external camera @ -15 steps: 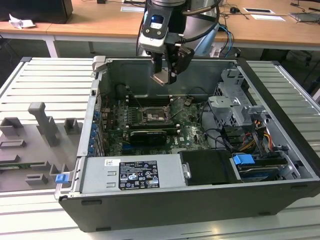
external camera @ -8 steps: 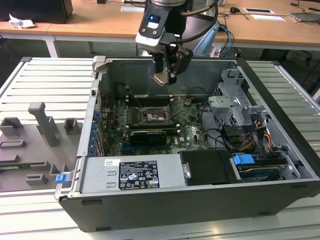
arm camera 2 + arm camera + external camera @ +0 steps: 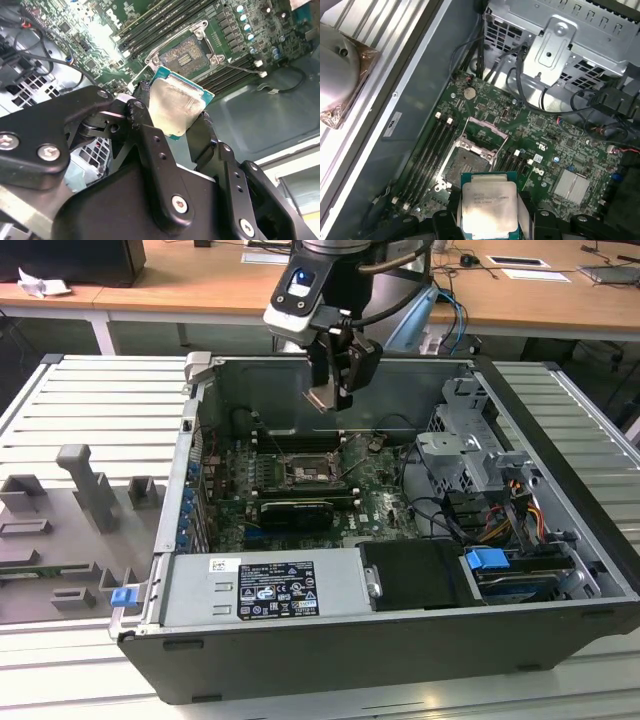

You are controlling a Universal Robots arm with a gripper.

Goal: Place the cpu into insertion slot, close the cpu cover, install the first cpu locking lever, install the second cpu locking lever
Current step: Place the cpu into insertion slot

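We found the arm reaching down from above the open computer case (image 3: 400, 665), its gripper (image 3: 335, 395) pointing downward and hanging over the middle of the green motherboard (image 3: 385, 505), clear of it. The two black fingers (image 3: 150, 135) were clamped on opposite edges of the cpu (image 3: 175, 105). The chip's silvery top faced the cameras in both wrist views, and it touched nothing but the fingers.

Below the chip lay the insertion slot (image 3: 465, 162), its dark contact field bare, with the cpu cover (image 3: 487, 127) swung up and open at one edge. Long black memory slots (image 3: 427, 155) ran along both sides of the socket. A thin locking lever stood raised just beside one corner of the socket — near it, not across it.

Farther out on the board sat a coin battery (image 3: 469, 93). Past that were a bundle of black cables (image 3: 590, 117) and the perforated silver drive cage (image 3: 560, 45), which stood at the exterior view's right. A labelled power supply (image 3: 265, 585) filled the near wall of the case, with a blue tab (image 3: 487, 565) beside it.

Around the case spread the slatted table (image 3: 90, 390), which carried a grey fixture (image 3: 90, 490) on the exterior view's left — and behind it all ran a wooden desk (image 3: 200, 285).
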